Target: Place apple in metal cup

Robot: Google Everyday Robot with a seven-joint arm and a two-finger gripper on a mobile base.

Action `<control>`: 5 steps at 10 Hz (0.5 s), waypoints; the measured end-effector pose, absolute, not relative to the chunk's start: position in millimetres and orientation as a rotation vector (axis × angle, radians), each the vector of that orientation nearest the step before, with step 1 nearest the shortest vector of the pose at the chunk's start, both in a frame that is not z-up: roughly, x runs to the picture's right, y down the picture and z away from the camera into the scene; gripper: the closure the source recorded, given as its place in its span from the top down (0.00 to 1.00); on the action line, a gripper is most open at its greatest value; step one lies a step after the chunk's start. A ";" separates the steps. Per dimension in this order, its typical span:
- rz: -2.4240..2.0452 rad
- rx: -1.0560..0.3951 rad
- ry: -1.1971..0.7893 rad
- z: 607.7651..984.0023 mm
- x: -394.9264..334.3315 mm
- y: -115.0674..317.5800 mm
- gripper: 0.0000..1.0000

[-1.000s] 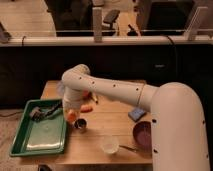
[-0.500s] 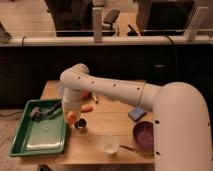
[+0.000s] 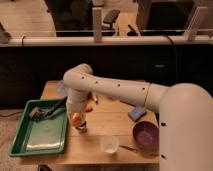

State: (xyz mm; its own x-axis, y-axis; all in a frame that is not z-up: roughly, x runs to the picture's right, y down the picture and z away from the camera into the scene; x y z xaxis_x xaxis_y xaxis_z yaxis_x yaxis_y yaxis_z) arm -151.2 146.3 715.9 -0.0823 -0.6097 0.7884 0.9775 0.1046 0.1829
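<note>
The apple is a small orange-red ball held at the tip of my gripper, which points down from the white arm and is shut on it. The metal cup, small and dark grey, stands on the wooden table just below and slightly right of the apple. The apple sits at the cup's upper left rim, partly overlapping it. The arm's wrist hides the upper part of the gripper.
A green tray with a dark utensil lies left of the cup. A whitish translucent cup, a purple bowl, a blue sponge and a thin orange piece are on the table.
My gripper has moved slightly right and up with the apple, bringing it closer over the metal cup. The cup and other objects have not moved.
</note>
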 end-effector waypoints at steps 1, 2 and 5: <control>-1.421 -0.554 -0.880 715.4 -148.2 146.0 0.04; -1.413 -0.562 -0.874 715.5 -145.5 145.2 0.11; -1.397 -0.591 -0.860 716.9 -142.1 143.8 0.42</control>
